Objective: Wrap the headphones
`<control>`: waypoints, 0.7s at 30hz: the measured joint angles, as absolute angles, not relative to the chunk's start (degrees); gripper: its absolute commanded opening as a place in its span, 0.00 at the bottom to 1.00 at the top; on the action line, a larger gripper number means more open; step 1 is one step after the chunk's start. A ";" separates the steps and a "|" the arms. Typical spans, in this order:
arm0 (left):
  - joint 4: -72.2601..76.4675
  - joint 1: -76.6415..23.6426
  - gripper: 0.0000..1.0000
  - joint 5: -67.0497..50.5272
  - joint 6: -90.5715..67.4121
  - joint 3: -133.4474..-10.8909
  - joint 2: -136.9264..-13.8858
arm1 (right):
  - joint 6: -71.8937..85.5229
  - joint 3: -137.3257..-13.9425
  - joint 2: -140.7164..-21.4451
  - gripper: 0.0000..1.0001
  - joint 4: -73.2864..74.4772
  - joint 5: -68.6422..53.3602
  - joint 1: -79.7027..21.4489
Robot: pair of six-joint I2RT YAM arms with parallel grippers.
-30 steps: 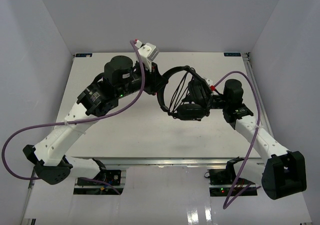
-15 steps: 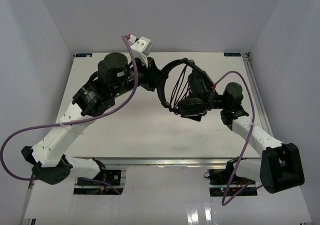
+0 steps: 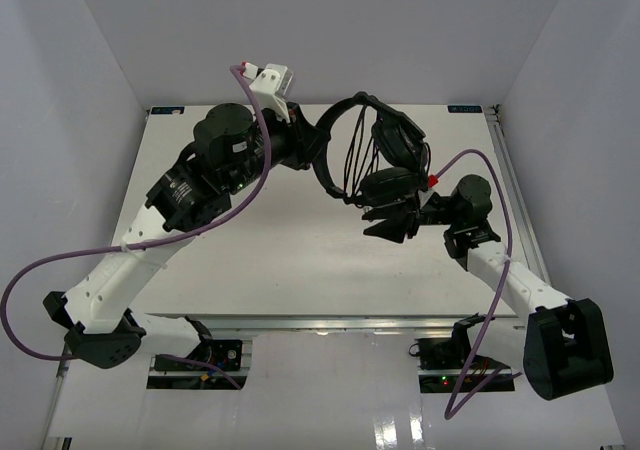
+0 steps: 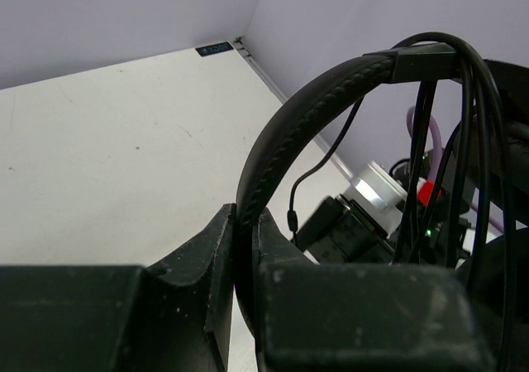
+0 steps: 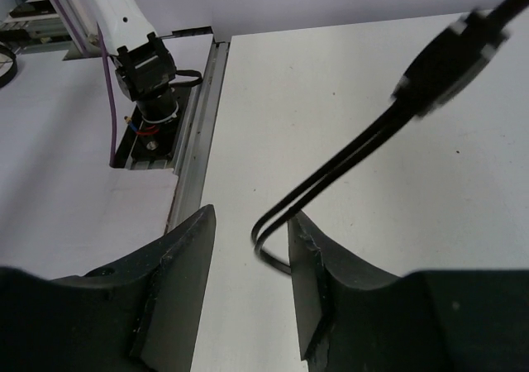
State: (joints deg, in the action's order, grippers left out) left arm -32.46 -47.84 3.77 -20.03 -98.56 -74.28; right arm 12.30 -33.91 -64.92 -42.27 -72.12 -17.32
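Several turns of cord (image 3: pixel 355 165) already hang across the headphones (image 3: pixel 388 183), which the left gripper (image 4: pixel 244 231) clamps by the headband (image 4: pixel 314 99) above the table (image 3: pixel 250 260). Further right, the right gripper (image 5: pixel 252 215) is spread around a slack cord loop without pinching it. Wrapping looks partway done, with that loop left to wind.

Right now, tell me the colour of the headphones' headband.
Black, with a stitched, ribbed texture along the headband; the left wrist view shows it best.

The far middle of the bench (image 3: pixel 300 270) is barred by the raised headphones (image 3: pixel 388 142) and cord (image 3: pixel 350 175); room is left mid near edge.
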 measured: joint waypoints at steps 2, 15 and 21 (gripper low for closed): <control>-31.00 -47.83 0.00 5.50 -20.94 -97.77 -73.75 | 11.51 -33.93 -64.33 0.21 -41.66 -72.06 -17.37; -25.50 -47.87 0.00 16.20 -29.16 -92.90 -72.69 | -11.56 -49.07 -64.82 0.08 -8.88 -66.02 -22.69; -24.57 -47.90 0.00 29.07 -34.93 -90.77 -73.81 | -34.37 -61.77 -63.87 0.08 18.72 -52.38 -28.87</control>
